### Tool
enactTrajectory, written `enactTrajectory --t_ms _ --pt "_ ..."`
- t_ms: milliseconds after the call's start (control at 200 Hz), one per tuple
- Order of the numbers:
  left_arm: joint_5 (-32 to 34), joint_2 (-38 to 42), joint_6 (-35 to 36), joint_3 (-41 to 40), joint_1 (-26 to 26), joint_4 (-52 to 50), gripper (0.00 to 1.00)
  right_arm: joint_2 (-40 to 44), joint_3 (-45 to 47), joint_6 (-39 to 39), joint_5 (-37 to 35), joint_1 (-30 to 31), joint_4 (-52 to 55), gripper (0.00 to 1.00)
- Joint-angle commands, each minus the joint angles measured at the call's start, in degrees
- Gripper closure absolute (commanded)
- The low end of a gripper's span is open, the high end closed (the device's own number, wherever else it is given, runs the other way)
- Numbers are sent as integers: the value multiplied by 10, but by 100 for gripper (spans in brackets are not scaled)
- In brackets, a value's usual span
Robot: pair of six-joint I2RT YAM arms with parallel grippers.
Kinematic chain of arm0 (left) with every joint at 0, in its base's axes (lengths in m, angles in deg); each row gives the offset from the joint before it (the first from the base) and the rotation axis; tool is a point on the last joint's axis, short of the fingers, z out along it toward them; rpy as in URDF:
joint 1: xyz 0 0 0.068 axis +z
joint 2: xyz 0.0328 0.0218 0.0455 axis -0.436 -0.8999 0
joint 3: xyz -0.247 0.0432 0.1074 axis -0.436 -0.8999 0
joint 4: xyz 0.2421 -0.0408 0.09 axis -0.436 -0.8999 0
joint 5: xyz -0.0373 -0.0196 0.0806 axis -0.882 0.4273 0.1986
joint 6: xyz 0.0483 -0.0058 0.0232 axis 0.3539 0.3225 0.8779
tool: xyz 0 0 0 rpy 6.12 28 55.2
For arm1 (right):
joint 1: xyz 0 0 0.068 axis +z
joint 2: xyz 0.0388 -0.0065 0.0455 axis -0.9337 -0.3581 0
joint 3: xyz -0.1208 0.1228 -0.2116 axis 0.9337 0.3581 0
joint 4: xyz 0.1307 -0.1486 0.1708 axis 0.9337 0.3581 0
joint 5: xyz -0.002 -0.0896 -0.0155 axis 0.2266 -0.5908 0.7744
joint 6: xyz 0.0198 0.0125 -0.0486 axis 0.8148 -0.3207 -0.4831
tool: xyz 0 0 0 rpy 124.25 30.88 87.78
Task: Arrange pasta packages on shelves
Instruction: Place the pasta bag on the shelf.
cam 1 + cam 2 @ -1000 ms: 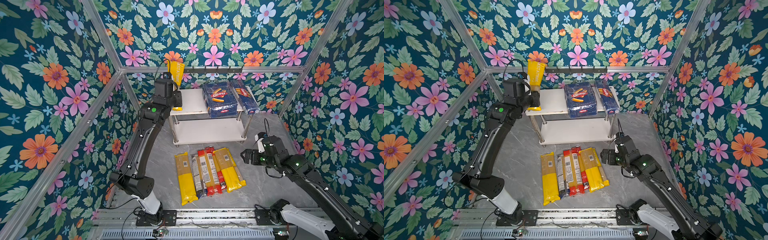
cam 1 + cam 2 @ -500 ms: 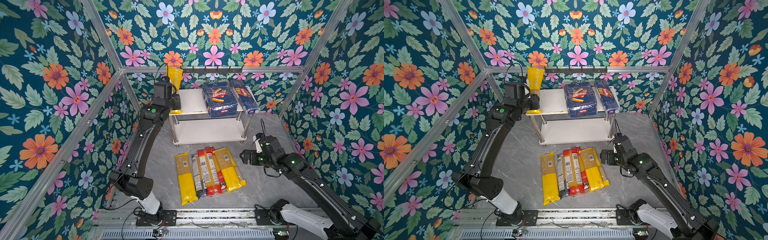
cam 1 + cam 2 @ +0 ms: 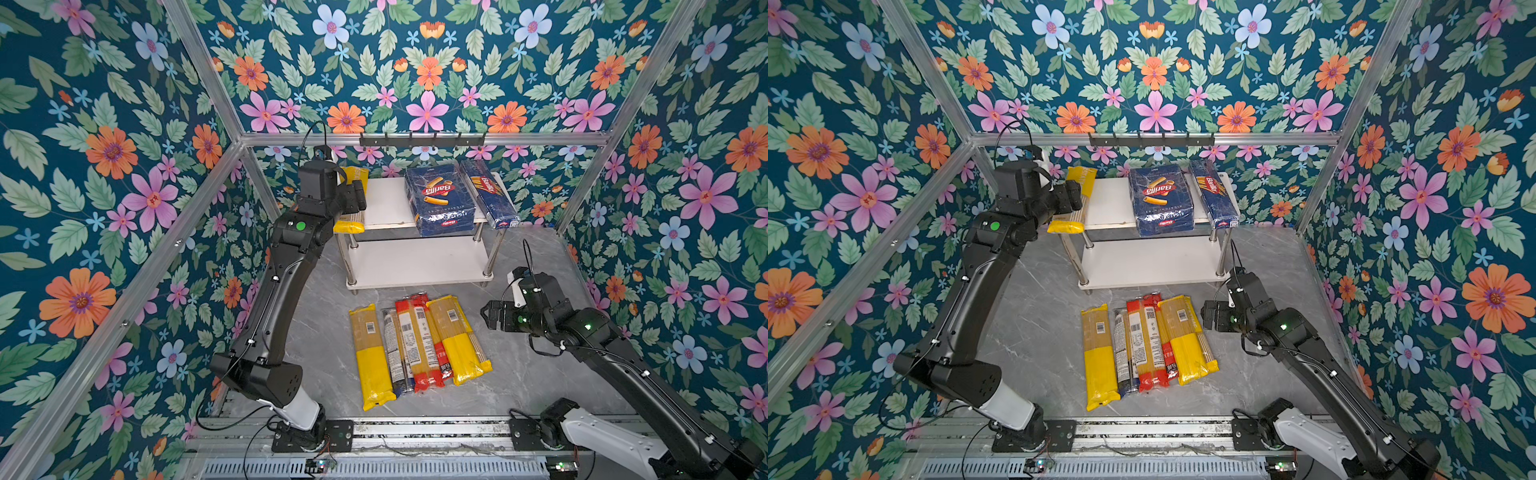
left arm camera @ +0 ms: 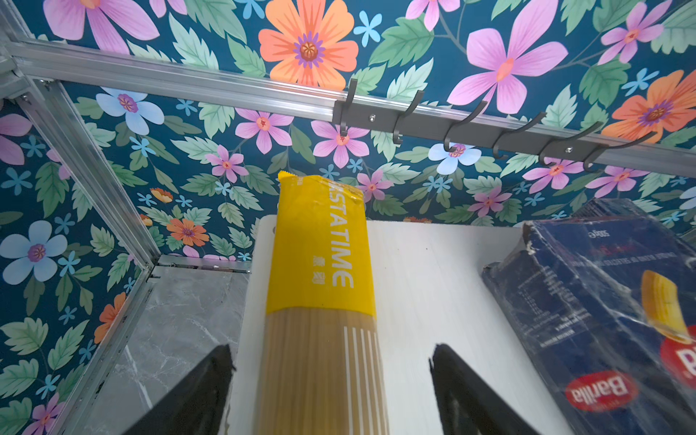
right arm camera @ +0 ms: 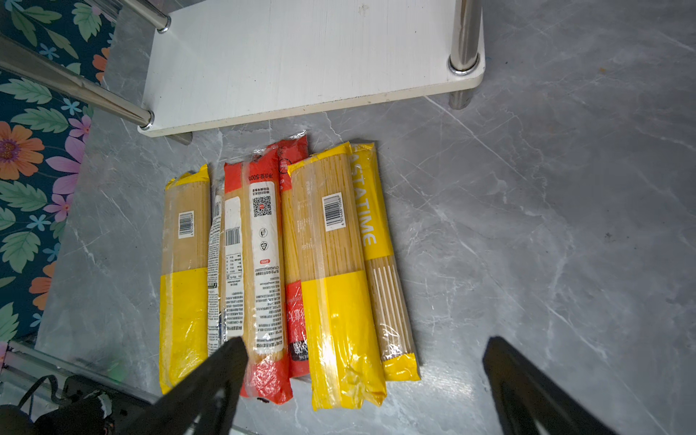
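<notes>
The left claw (image 4: 331, 391) stands released, its two black fingers apart on either side of a yellow spaghetti pack (image 4: 320, 286) with a gap showing on both sides. That pack lies on the top board of the shelves (image 3: 384, 199), at the end nearest the left arm. The wide blue rigatoni bag (image 3: 440, 199) and the long blue spaghetti pack (image 3: 488, 193) lie on the same board; the lower board (image 3: 415, 262) is bare. The right claw (image 5: 361, 380) hangs open to the right of the row of packs on the grey surface (image 3: 540, 374), holding nothing.

The main risk, as I judge it, is the yellow pack slipping off. In both top views its near end sticks out past the front edge of the board, and it sits close to the side edge too. If the left claw pulls back with a finger brushing the plastic, it could drag the pack forward and tip it off. The blue packs also overhang the front edge, so a knock to the shelves might shift them. On the surface, the red packs (image 5: 260, 263) and yellow ones (image 5: 335, 271) overlap, so a grab there may catch two at once.

The left wrist view shows clear space between fingers and pack, which the top views hide behind the arm. Only the top views show the overhang. The right wrist view shows how the loose packs overlap.
</notes>
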Motion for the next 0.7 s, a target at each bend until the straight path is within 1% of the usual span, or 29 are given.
enactTrajectory --t_ms 0,65,145,305,420,515,615,695 --pt "-9 31 -22 -38 1 23 12 5 1 1 -8 1 -3 1" --pt "-15 75 -39 -106 -2 50 9 6 1 1 -11 0 -1 1" --pt "-3 134 -61 -201 -9 75 6 1 -5 1 -27 1 19 1" --pt "14 235 -95 -360 -30 92 4 3 -9 -1 -37 1 41 1" --pt "28 291 -120 -441 -50 72 4 8 -7 -2 -32 1 41 1" --pt "17 324 -141 -501 -79 65 5 9 -4 -2 -28 0 40 1" --pt "19 339 -164 -556 -112 59 6 12 3 2 -21 0 34 1" --pt "35 336 -184 -591 -135 43 6 15 10 7 -11 0 30 1"
